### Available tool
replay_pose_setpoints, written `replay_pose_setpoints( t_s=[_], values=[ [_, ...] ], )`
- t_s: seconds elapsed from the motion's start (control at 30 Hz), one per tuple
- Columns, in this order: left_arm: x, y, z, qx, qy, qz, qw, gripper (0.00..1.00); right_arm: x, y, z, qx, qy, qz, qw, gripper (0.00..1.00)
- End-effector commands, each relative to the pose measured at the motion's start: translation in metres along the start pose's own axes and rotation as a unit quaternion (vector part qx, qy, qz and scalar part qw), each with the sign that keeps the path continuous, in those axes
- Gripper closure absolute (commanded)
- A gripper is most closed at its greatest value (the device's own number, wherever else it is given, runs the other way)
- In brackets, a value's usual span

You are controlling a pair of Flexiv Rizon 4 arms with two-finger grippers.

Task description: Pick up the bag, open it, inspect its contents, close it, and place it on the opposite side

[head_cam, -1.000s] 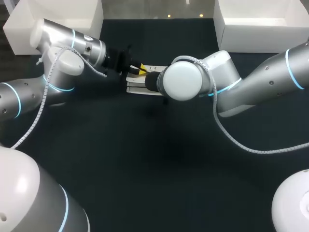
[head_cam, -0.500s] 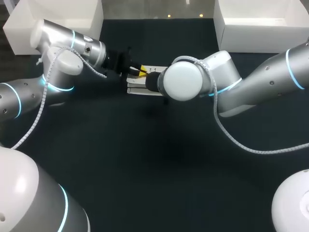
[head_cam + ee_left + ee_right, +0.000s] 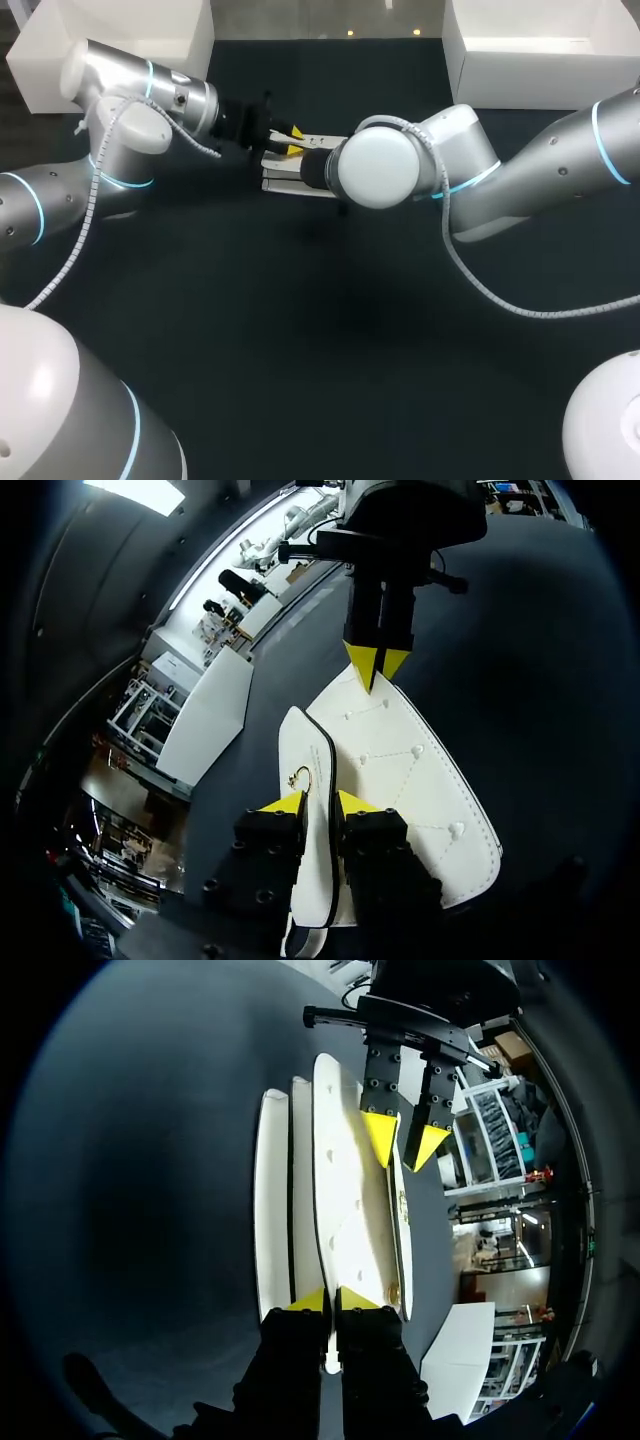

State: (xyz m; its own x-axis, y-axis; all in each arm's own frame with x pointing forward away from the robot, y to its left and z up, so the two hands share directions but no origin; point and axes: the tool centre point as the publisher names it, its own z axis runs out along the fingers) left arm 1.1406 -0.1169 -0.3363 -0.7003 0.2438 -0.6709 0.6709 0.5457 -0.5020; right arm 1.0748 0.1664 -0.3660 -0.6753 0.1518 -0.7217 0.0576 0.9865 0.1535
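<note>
Dark tabletop (image 3: 300, 330) carries the white bag (image 3: 290, 185) at its far middle in the head view, long axis running side to side, one end toward each arm. Left wrist view: the left gripper (image 3: 320, 802) is narrow, pinching the raised rim beside a gold clasp (image 3: 297, 777). Right wrist view: the right gripper (image 3: 332, 1300) is nipped tight on the opposite end. Both holds look shallow, so an uneven pull could slip one free.

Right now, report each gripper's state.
Left gripper: closed on the raised flap.
Right gripper: closed on the edge of the bag.
</note>
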Motion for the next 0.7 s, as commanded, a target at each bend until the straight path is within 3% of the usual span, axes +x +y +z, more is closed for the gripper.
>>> replay_pose_setpoints(
  t_s=[0.03,0.27,0.43,0.7],
  values=[
    [0.001,-0.003,0.007,0.003,0.005,-0.002,1.0,1.0,0.002,0.0,0.001,-0.001,-0.002,0.0,1.0,1.0],
    [0.009,-0.006,0.016,0.009,0.018,-0.005,1.0,1.0,0.002,0.0,0.001,-0.001,-0.002,0.0,1.0,1.0],
    [0.009,0.009,0.009,-0.007,0.015,-0.02,1.0,1.0,0.002,0.0,0.001,-0.001,-0.002,0.0,1.0,1.0],
    [0.009,0.011,0.001,-0.009,0.013,-0.012,1.0,1.0,0.002,0.0,0.001,-0.001,-0.002,0.0,1.0,1.0]
  ],
)
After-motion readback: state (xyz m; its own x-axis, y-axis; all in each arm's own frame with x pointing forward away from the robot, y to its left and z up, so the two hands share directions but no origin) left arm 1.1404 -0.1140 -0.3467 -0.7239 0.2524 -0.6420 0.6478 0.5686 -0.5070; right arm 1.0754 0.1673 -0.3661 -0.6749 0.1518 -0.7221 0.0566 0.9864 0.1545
